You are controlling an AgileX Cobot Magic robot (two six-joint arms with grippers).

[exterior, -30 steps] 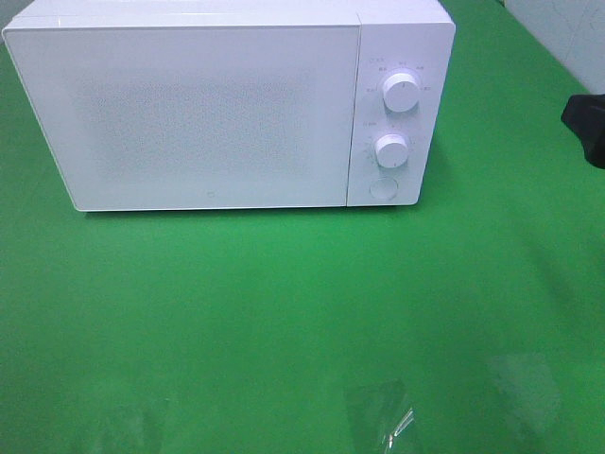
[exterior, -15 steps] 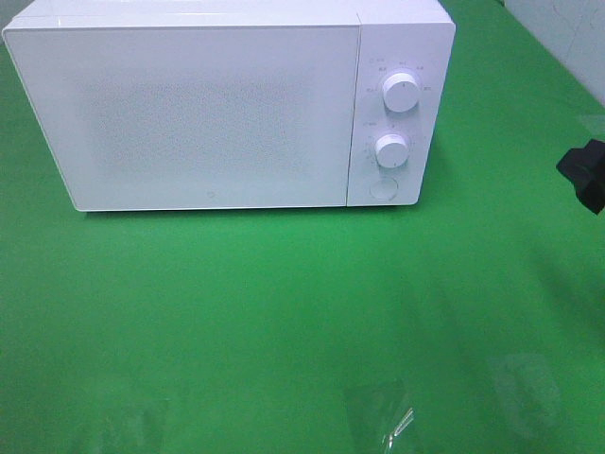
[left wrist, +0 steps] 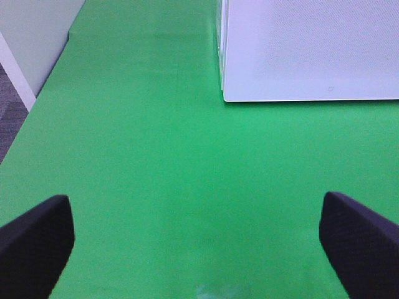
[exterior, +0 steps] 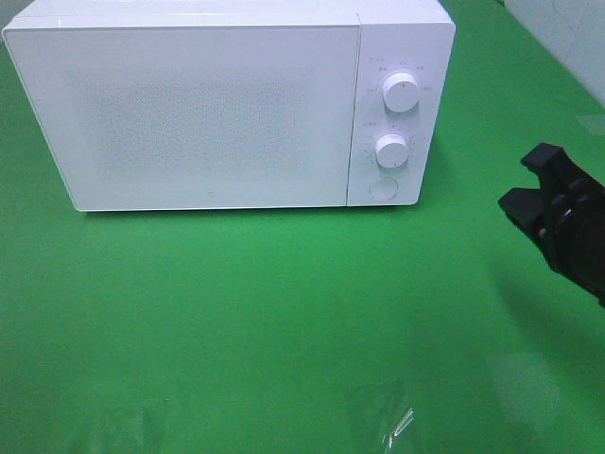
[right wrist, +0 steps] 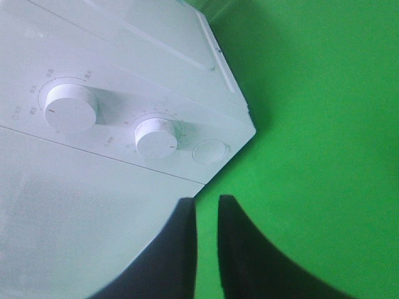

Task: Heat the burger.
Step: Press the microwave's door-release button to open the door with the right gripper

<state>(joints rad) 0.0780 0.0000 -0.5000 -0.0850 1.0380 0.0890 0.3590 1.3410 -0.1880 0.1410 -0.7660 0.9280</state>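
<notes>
The burger is out of view in every frame. A white microwave (exterior: 189, 113) stands at the back of the green table with its door closed; it also shows in the left wrist view (left wrist: 312, 50) and the right wrist view (right wrist: 93, 187). My right gripper (exterior: 529, 180) hovers to the right of the microwave's control panel, empty. In the right wrist view its fingers (right wrist: 207, 202) stand almost together with only a narrow slit between them. My left gripper (left wrist: 199, 249) is open and empty above the bare table, to the front left of the microwave.
The control panel has an upper knob (exterior: 402, 95), a lower knob (exterior: 390, 150) and a round button (exterior: 383, 189). A small shiny transparent scrap (exterior: 395, 424) lies near the front edge. A pale wall (exterior: 567, 38) borders the table at the back right.
My right gripper has come in from the right edge, moving left and toward the front, and now shows more fully beside the control panel. The microwave has not moved.
</notes>
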